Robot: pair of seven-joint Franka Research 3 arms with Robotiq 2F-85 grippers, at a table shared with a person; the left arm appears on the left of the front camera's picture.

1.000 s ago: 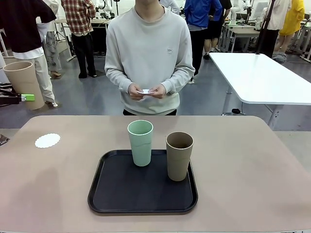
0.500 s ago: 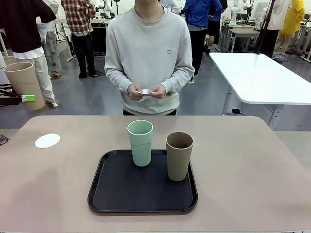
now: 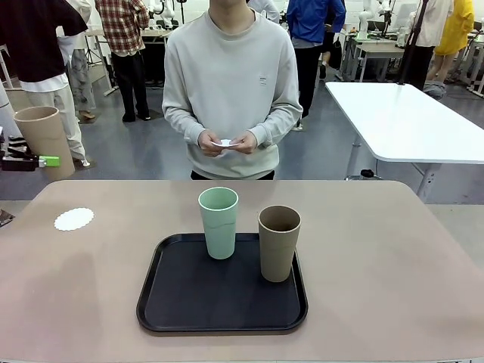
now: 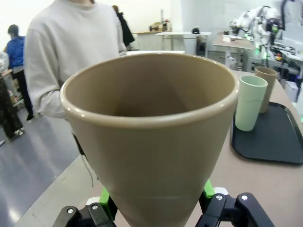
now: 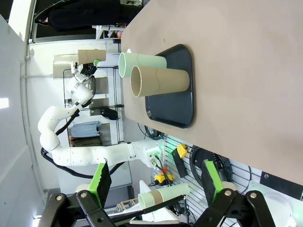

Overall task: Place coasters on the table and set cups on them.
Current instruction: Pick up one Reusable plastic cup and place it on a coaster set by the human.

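Beside the table [image 3: 378,257], left claw [image 4: 155,210] grips cup [image 4: 151,137].

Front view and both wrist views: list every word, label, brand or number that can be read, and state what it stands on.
No text can be read.
Small mark on the chest of the person's sweatshirt: too small to read.
Black tray, mint green cup, standing tan cup, gripped tan cup, coaster: no print seen.
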